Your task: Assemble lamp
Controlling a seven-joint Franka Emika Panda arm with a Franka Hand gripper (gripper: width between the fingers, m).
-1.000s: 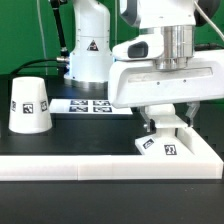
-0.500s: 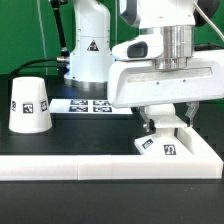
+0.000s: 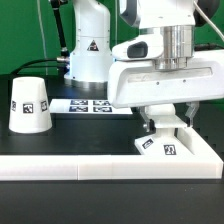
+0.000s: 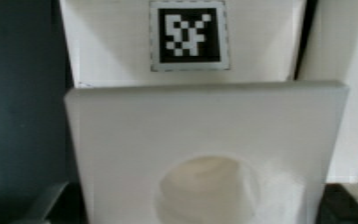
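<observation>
The lamp's flat square base (image 3: 172, 150) lies at the exterior view's right, tags on its front face. My gripper (image 3: 166, 124) stands straight above it. Its dark fingers (image 3: 147, 126) sit on either side of the base's flat white top plate. The fingers look closed against the plate. In the wrist view the hole in the plate is a blurred round shape, with the finger edges (image 4: 43, 205) at the corners. The tapered shade (image 3: 30, 105) stands alone at the exterior view's left.
The marker board (image 3: 90, 103) lies on the black table behind the shade and base. The long white border wall (image 3: 70, 170) runs along the front edge. The robot's white pedestal (image 3: 88, 50) stands at the back.
</observation>
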